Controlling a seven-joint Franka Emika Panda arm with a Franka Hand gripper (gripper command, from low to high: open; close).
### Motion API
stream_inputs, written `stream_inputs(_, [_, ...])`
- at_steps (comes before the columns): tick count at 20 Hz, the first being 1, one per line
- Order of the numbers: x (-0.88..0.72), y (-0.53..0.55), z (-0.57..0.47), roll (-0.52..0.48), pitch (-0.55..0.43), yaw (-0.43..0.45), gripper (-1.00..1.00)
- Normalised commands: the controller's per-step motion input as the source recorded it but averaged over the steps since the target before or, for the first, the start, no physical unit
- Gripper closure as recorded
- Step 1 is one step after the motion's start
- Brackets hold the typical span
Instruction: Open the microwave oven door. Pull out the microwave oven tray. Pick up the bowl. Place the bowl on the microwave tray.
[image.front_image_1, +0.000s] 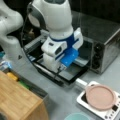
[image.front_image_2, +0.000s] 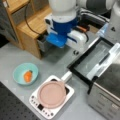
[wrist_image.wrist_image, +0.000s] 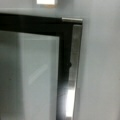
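White-and-blue arm (image.front_image_1: 60, 47), wrist bent downward, fingers hidden from view.

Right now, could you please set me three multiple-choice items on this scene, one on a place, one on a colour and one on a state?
1. Where does the bowl stand?
A. on the grey table, at a front view's left of the white appliance
B. on the folded-down door
C. inside the oven

2. What colour is the disc on the white appliance?
A. green
B. pink
C. black

3. How is the microwave oven door now?
A. shut upright
B. taken off
C. folded down flat, open

Key: 1 A, the teal bowl, with something orange in it, sits on the table away from the microwave oven. 2 B, the disc is pale pink in both front views. 3 C, the glass panel lies level before the cavity, under the gripper; the wrist view looks down on its corner.
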Motion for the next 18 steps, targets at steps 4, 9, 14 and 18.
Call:
stream_inputs(4, [0.63, -0.33, 0.12, -0.132, 0.243, 0.079, -1.0])
stream_inputs(9, [0.53, -0.44, 0.16, -0.082, 0.267, 0.026, -1.0])
stream_inputs(14, [0.53, -0.44, 0.11, -0.057, 0.262, 0.023, -1.0])
stream_inputs(18, [0.56, -0.48, 0.06, -0.046, 0.238, 0.07, -1.0])
